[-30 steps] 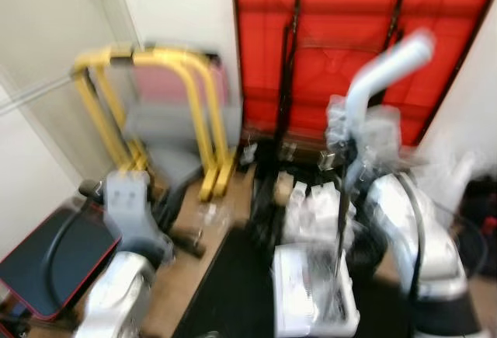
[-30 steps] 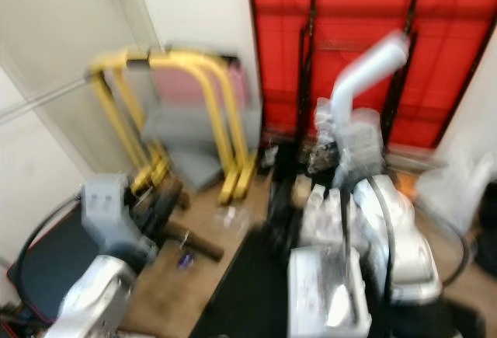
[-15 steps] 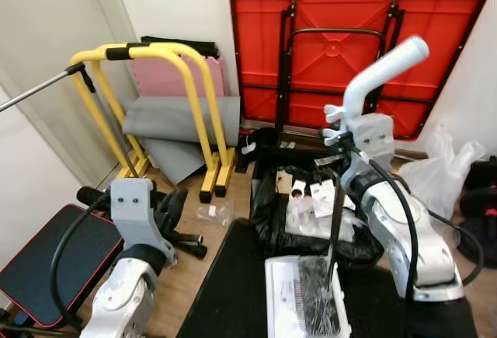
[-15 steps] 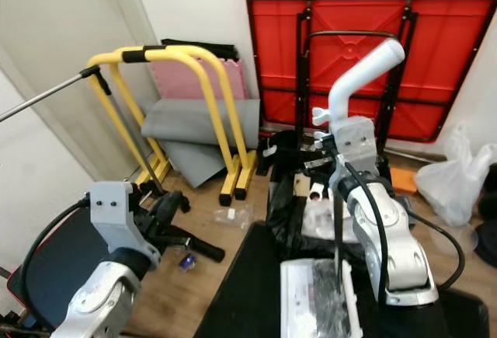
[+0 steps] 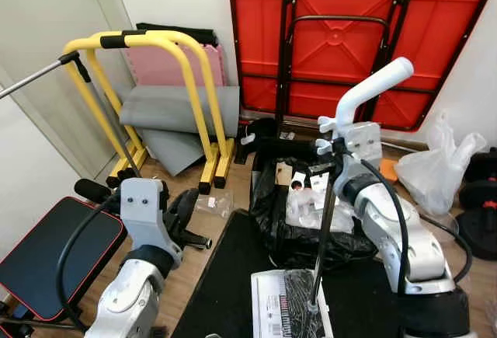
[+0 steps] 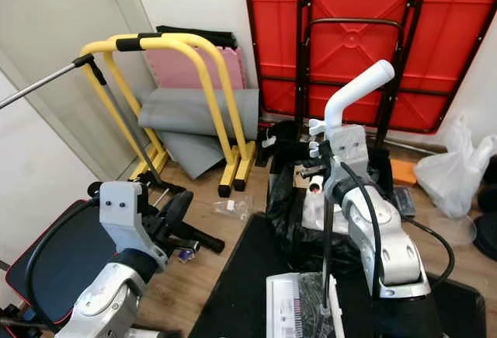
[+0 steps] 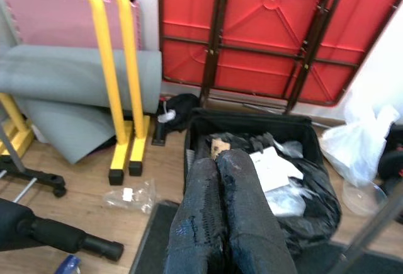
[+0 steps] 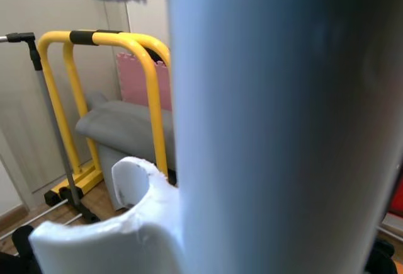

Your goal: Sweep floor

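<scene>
My right gripper (image 5: 291,147) is shut on the long-handled dustpan, just below its white angled handle (image 5: 373,89). The dark pole (image 5: 322,229) runs down from there to the white pan (image 5: 268,315) on the black mat. The handle (image 8: 264,123) looms large in the right wrist view. My left gripper (image 7: 220,223) is shut on nothing, held low on the left and pointing toward an open black bag (image 7: 252,154). A crumpled clear wrapper (image 5: 213,202) lies on the wooden floor (image 5: 186,276) near the yellow bars.
Yellow parallel bars (image 5: 194,81) and rolled grey mats (image 5: 178,109) stand at the back left. A folded red table (image 5: 342,27) leans on the wall. The open black bag (image 5: 303,221) holds papers and plastic. A black bench (image 5: 46,260) is at left, a white plastic bag (image 5: 439,171) at right.
The picture was blurred a second ago and is sharp now; the camera has shifted slightly. My right gripper keeps its hold on the dustpan, and the left arm has moved.
</scene>
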You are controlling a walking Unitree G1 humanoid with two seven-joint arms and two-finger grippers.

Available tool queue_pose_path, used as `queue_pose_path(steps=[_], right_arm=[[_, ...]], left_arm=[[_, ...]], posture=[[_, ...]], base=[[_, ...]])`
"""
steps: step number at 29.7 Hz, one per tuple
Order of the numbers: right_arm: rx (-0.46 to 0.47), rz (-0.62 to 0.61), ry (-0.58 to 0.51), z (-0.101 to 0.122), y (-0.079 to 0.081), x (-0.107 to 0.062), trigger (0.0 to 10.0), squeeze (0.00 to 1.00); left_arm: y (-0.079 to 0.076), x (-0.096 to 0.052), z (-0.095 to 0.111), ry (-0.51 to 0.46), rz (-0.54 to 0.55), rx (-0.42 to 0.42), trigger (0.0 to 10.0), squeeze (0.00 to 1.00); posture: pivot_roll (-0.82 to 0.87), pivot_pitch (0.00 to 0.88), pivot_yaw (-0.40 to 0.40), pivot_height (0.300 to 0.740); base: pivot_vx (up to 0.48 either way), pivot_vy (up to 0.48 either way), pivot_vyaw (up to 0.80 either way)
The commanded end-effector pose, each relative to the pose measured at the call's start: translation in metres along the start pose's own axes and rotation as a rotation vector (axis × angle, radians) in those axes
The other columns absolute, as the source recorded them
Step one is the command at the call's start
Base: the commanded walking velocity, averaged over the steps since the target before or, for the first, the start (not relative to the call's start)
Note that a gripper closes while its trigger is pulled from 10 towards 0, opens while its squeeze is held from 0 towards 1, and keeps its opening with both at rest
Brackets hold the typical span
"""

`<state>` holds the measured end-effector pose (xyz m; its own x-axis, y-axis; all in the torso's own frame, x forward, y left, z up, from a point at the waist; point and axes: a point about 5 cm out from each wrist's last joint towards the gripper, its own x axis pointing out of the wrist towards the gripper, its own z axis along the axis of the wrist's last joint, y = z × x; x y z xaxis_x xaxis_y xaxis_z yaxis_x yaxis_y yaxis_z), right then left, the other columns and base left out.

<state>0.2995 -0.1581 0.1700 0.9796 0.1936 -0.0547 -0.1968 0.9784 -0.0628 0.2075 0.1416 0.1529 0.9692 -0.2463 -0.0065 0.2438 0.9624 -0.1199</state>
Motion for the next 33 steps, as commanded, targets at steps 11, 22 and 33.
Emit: queue_pose_path(steps=[11, 22, 33], right_arm=[[0.016, 0.01, 0.075, -0.03, -0.002, 0.01, 10.0, 0.0], [-0.039, -0.066, 0.055, -0.043, -0.027, 0.022, 10.0, 0.0], [-0.079, -0.174, 0.005, -0.046, -0.056, 0.018, 10.0, 0.0]], left_arm=[[-0.01, -0.011, 0.002, 0.029, -0.087, 0.009, 10.0, 0.0], [-0.014, -0.021, 0.008, 0.043, -0.1, 0.014, 10.0, 0.0], [-0.017, -0.031, 0.014, 0.046, -0.106, 0.017, 10.0, 0.0]], posture=[[-0.06, 0.146, 0.027, 0.74], [-0.03, 0.21, 0.037, 0.74], [-0.01, 0.253, 0.056, 0.74]], base=[[0.0, 0.0, 0.0], [0.0, 0.0, 0.0], [0.0, 0.0, 0.0]])
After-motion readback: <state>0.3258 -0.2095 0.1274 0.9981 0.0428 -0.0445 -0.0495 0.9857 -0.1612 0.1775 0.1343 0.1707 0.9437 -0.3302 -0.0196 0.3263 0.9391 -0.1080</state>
